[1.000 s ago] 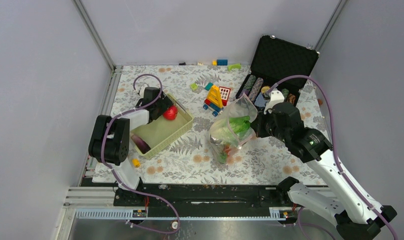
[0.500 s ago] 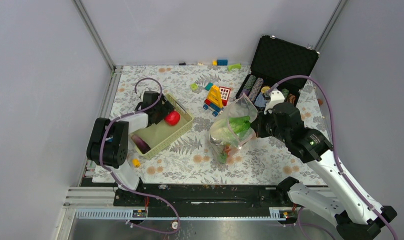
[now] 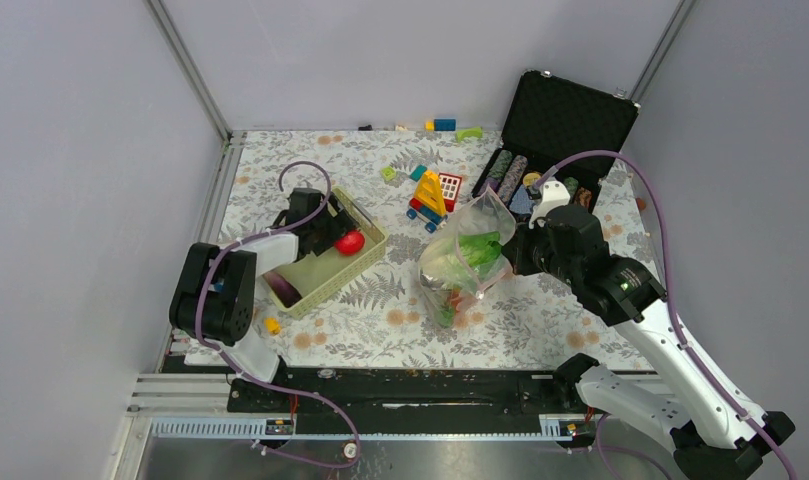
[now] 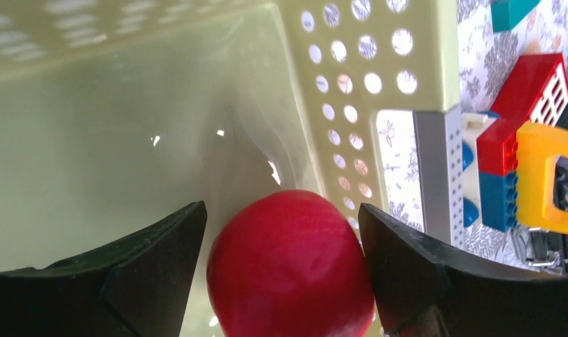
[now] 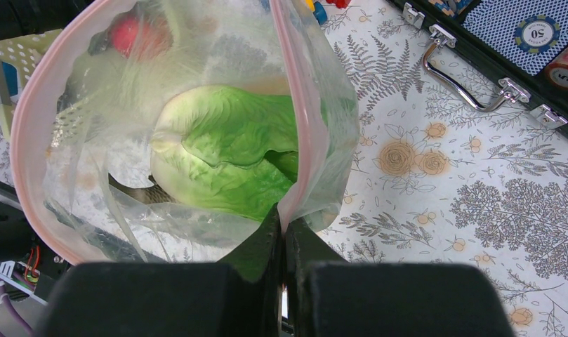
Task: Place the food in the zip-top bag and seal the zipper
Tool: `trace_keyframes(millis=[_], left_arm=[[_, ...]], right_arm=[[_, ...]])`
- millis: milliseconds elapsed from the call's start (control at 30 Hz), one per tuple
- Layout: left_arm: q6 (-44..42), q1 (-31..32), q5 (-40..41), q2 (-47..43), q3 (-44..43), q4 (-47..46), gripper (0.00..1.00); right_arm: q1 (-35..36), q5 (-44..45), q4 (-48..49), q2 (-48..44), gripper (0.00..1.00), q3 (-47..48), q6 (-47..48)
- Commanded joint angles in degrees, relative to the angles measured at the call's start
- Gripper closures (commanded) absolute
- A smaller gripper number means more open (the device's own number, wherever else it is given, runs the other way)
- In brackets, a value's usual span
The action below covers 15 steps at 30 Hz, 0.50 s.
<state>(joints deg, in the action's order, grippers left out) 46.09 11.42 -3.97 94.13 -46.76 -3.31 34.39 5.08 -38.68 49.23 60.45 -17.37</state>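
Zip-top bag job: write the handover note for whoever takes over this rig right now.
Left gripper: open, jaws either side of the red round food inside the green basket; not clamped yet.
Right gripper: shut on the zip-top bag at its zipper, holding the mouth open.
Done: green leafy food is in the bag.
Left: grip the red one and bag it. A purple piece also lies in the basket, and a small yellow piece on the table beside it. Then seal the zipper.
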Motion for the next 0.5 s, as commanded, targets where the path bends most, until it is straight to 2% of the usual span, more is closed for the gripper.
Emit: trace_keyframes(millis=[0, 200, 467], left_arm=[[-2.0, 2.1, -0.8, -1.6, -0.7, -0.1, 0.19], [-2.9, 4.0, 0.7, -1.2, -1.0, 1.1, 0.21], [-3.4, 4.4, 2.3, -2.6, -2.2, 3.1, 0.52]], right_arm=[[0.1, 1.2, 2.3, -0.5, 1.0, 0.0, -0.1], [0.1, 1.7, 2.2, -0.5, 1.0, -0.1, -0.2], [0.1, 1.8, 2.2, -0.7, 1.0, -0.2, -0.3]])
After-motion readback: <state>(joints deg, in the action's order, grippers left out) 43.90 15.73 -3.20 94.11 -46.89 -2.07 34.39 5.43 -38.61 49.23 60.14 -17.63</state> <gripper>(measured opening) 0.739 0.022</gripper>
